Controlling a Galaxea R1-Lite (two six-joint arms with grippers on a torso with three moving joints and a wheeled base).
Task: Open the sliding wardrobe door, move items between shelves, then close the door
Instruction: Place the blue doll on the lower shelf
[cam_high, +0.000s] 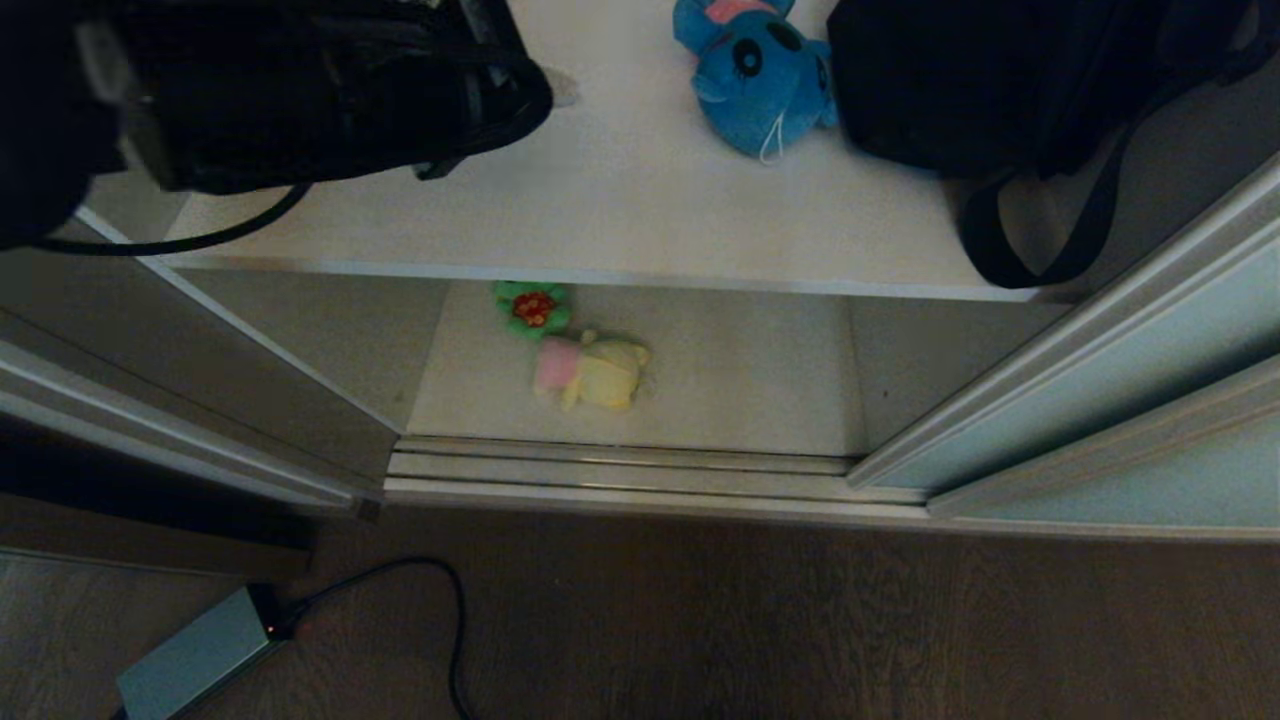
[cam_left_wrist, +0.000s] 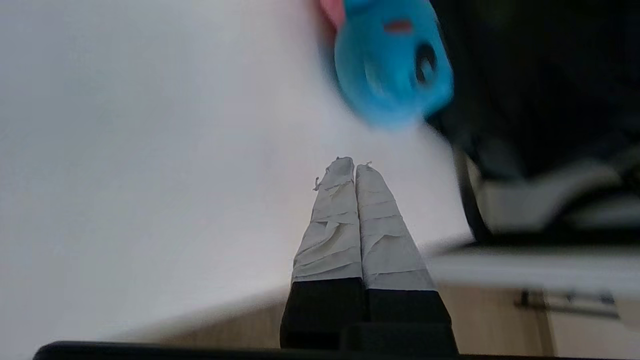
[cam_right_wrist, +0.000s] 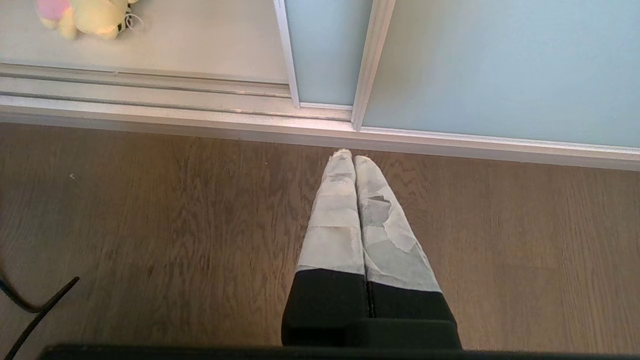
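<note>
Nearest you, your right gripper (cam_right_wrist: 354, 159) hangs over the brown wood-grain floor (cam_right_wrist: 150, 210), fingers pressed together, empty. At two o'clock the frosted pale blue-green sliding wardrobe door (cam_high: 1120, 400) stands slid aside. On the lower beige shelf (cam_high: 740, 370) lies the pale yellow plush toy (cam_high: 592, 372). Farther, your left gripper (cam_left_wrist: 354, 164) hovers over the upper off-white shelf (cam_high: 620, 190), closed, holding nothing, the blue plush toy (cam_high: 757, 75) at one o'clock from it.
</note>
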